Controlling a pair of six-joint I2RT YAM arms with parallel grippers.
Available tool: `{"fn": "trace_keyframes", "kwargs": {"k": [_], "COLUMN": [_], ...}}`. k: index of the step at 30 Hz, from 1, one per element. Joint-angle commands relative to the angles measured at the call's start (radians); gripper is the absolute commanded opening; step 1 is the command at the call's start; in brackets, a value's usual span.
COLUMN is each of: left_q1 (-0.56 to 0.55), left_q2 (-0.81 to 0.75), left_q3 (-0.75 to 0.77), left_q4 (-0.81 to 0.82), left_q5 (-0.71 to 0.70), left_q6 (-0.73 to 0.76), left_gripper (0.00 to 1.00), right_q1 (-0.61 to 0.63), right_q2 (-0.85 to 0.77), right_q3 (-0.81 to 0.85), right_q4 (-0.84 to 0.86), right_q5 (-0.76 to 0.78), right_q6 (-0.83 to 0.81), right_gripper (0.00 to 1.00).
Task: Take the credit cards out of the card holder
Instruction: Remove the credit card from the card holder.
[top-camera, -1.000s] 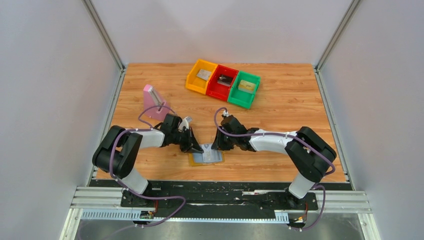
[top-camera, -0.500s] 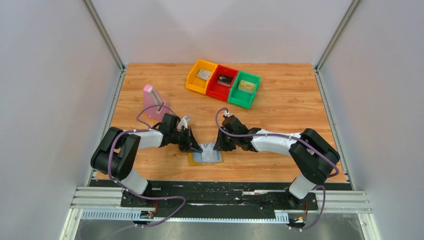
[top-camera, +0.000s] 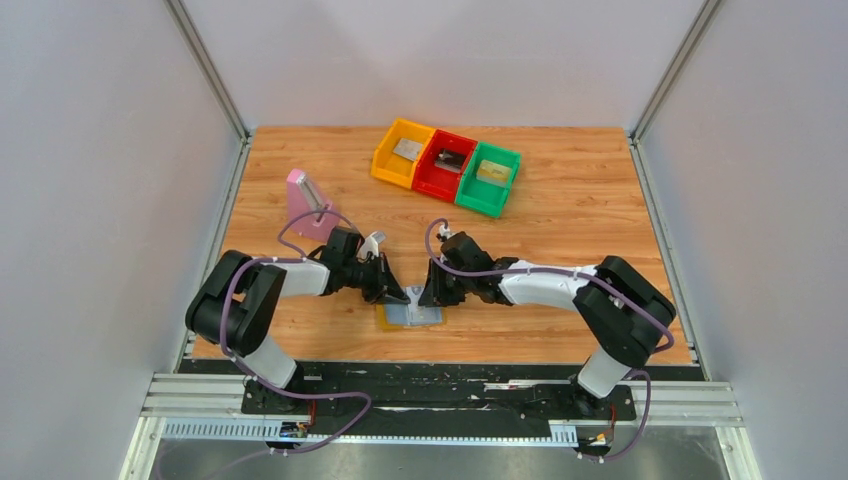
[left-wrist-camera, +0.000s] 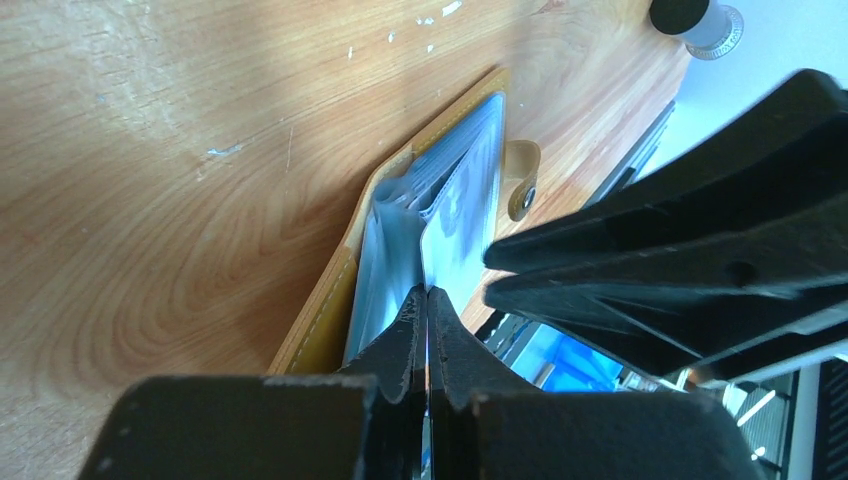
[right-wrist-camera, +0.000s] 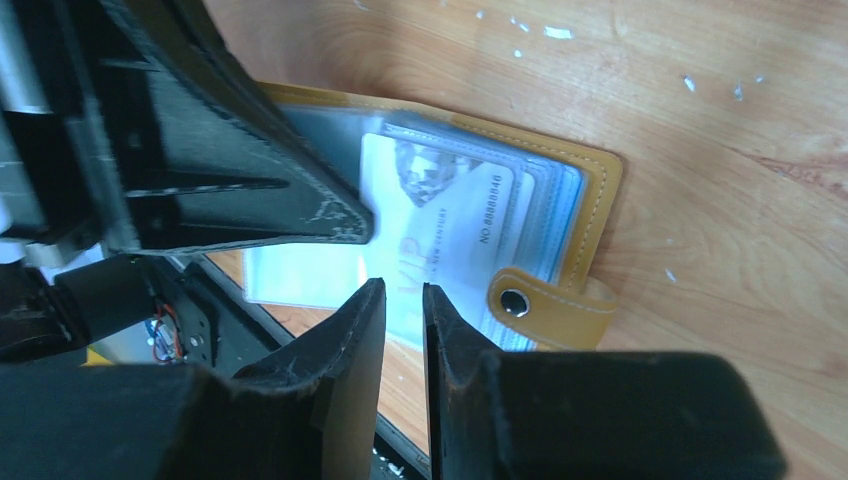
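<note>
A mustard-tan, blue-lined bifold card holder (top-camera: 412, 316) lies open on the wooden table (top-camera: 560, 220), close to the near edge and about midway along it, with both arms bent in over it. The left gripper (left-wrist-camera: 428, 295) has its jaws pressed together on the edge of one clear plastic sleeve leaf. It appears to be pinching that leaf to keep the holder from sliding and to fan the pockets apart. The right gripper (right-wrist-camera: 402, 290) hangs over the holder's small tan snap tab (right-wrist-camera: 545, 305) side. Its jaws are a narrow slit apart and straddle the near edge of a silver-white printed plastic card (right-wrist-camera: 450, 215) that sits in the topmost sleeve. Whether its pads touch that card cannot be told. The narrow gap suits a thin card: the jaws need only slip over its edge, close and draw it sideways out of the pocket while the left side resists the pull. Near the far edge stand an orange plastic bin (top-camera: 385, 165), a red plastic bin (top-camera: 428, 180) and a green plastic bin (top-camera: 478, 200) in a row, each with a flat card in it, so part of the job looks done. A pink block (top-camera: 303, 200) stands towards the left edge, well apart from the work.
</note>
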Motion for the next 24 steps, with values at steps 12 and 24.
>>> {"fn": "trace_keyframes", "kwargs": {"k": [12,24], "left_q1": [0.040,0.043], "left_q2": [-0.016,-0.043], "left_q3": [0.036,0.026], "left_q4": [-0.168,-0.165], "left_q5": [-0.109,-0.078], "left_q6": [0.071,0.080], "left_gripper": [0.00,0.00], "right_q1": [-0.020,-0.020], "right_q2": [0.103,0.086], "right_q3": [0.013,0.009], "right_q4": [-0.153,-0.170], "right_q5": [0.154,0.173], "right_q6": [0.037,0.043], "right_gripper": [0.20,0.20]}}
